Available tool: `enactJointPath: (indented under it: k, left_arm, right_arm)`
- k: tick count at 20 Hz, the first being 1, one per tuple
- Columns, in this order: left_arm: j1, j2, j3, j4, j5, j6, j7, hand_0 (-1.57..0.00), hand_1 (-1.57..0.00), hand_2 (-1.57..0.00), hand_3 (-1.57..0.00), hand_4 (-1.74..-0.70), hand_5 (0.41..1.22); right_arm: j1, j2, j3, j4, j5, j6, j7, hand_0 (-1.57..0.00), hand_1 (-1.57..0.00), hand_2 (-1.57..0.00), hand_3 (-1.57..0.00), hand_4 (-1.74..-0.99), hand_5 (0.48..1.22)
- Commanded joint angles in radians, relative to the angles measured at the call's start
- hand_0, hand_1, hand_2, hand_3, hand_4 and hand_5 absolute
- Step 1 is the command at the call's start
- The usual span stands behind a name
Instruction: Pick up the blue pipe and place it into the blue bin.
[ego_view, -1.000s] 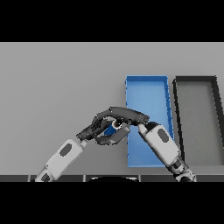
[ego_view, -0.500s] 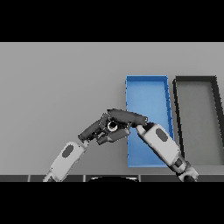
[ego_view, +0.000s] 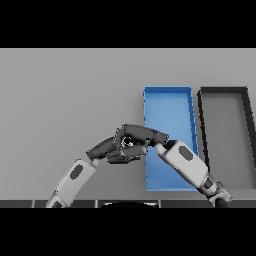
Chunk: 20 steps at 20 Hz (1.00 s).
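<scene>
The blue pipe (ego_view: 128, 143) is almost wholly hidden between my two hands; only a small round end shows, just left of the blue bin (ego_view: 170, 105). My left hand (ego_view: 106, 149) reaches in from the lower left and its fingers curl round the pipe from below. From the lower right, my right hand (ego_view: 145, 134) lays its fingers over the top of the pipe, with the thumb under it. Both hands hover over the table at the bin's left wall, about halfway along it.
A dark grey bin (ego_view: 227, 95) stands right beside the blue bin, on its right. My right forearm (ego_view: 185, 162) lies across the near half of the blue bin. Bare grey table stretches to the left and behind.
The right hand has closed further over the pipe, so the blue that showed before is now covered. Both hands have stayed in about the same place.
</scene>
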Motion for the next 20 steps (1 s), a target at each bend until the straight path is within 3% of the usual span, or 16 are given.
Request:
enactJointPath:
  k: [1, 4, 7, 11, 14, 16, 20]
  left_arm:
    - [0.011, 0.007, 0.005, -0.008, -0.006, 0.001, -0.025, -0.3, -0.28, -0.26, -0.28, -1.04, 1.02]
    - [0.004, -0.009, 0.005, -0.001, -0.018, 0.019, 0.0, -0.15, -0.14, -0.13, -0.14, -0.94, 0.785]
    - [0.002, 0.002, 0.019, -0.003, -0.012, 0.022, 0.004, -0.08, -0.07, -0.07, -0.07, -0.89, 0.664]
    - [0.008, -0.017, 0.024, 0.014, 0.013, 0.014, 0.032, -0.03, -0.03, -0.03, -0.03, -0.89, 0.587]
    - [-0.005, -0.021, 0.036, 0.012, 0.018, 0.024, 0.069, -0.02, -0.01, -0.01, -0.01, -0.9, 0.562]
    - [0.015, -0.02, 0.031, 0.009, 0.02, 0.022, 0.074, -0.01, -0.01, -0.01, -0.01, -0.9, 0.548]
    - [0.024, -0.02, 0.026, 0.005, 0.024, 0.016, 0.1, 0.0, 0.0, 0.0, 0.0, -0.91, 0.514]
  right_arm:
    - [-0.008, 0.001, 0.003, 0.0, -0.012, -0.006, 0.01, -1.56, -1.56, -1.56, -1.56, -1.493, 1.21]
    - [-0.009, -0.005, 0.012, 0.012, 0.001, -0.003, -0.001, -1.57, -1.57, -1.57, -1.57, -1.496, 1.215]
    - [-0.001, -0.014, 0.028, 0.0, 0.027, -0.015, -0.004, -1.57, -1.57, -1.57, -1.57, -1.495, 1.218]
    - [-0.027, -0.017, 0.015, 0.028, 0.002, -0.018, -0.01, -1.57, -1.57, -1.57, -1.57, -1.49, 1.22]
    - [-0.029, -0.019, 0.013, 0.002, -0.043, -0.044, 0.006, -1.57, -1.57, -1.57, -1.57, -1.489, 1.22]
    - [-0.041, -0.033, -0.004, -0.014, -0.138, -0.066, 0.066, -1.57, -1.57, -1.57, -1.57, -1.491, 1.221]
    - [-0.11, -0.078, -0.058, -0.037, -0.316, -0.111, 0.164, -1.57, -1.57, -1.57, -1.57, -1.639, 1.221]
